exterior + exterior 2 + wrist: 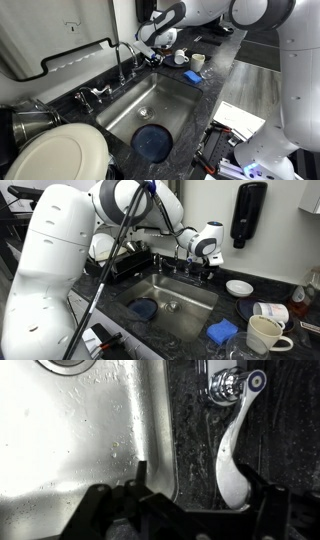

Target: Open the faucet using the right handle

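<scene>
The faucet is a tall chrome gooseneck behind the steel sink. In the wrist view the right handle is a curved chrome lever running down from its base on the dark counter. My gripper is open. The handle's tip lies between the two fingers, close to the right finger. I cannot tell whether they touch. In both exterior views the gripper sits low at the faucet's base and hides the handle. The arm covers the faucet's right handle in an exterior view.
A blue round object lies in the basin. A white plate and a pot stand at one end. Mugs, a blue sponge and a white bowl are on the counter. A black dispenser hangs on the wall.
</scene>
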